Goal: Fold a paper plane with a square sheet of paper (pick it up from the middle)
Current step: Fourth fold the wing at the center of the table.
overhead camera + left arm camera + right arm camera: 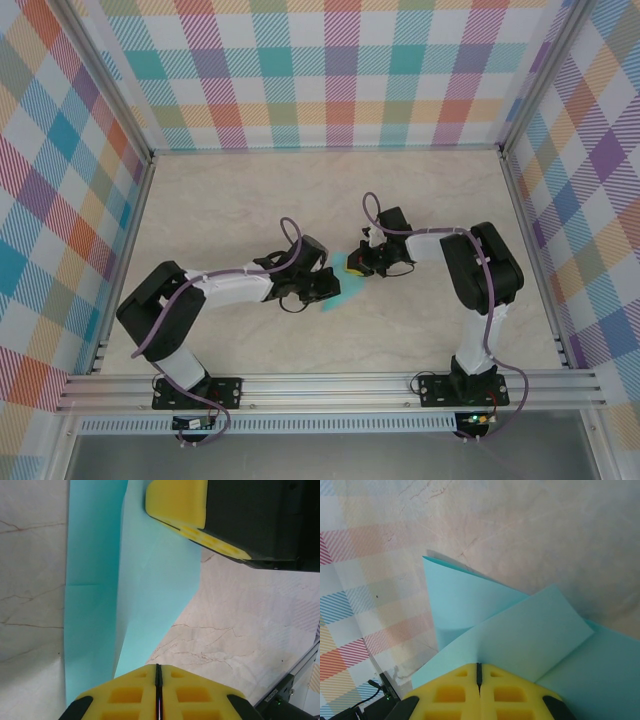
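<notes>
At mid-table, right tool [479,672] pinches the folded turquoise sheet [520,630]; left tool [158,672] closed, touching it.

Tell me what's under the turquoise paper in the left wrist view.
Marbled tabletop shows on both sides of the paper; the patch directly beneath is covered, so anything there cannot be seen.
</notes>
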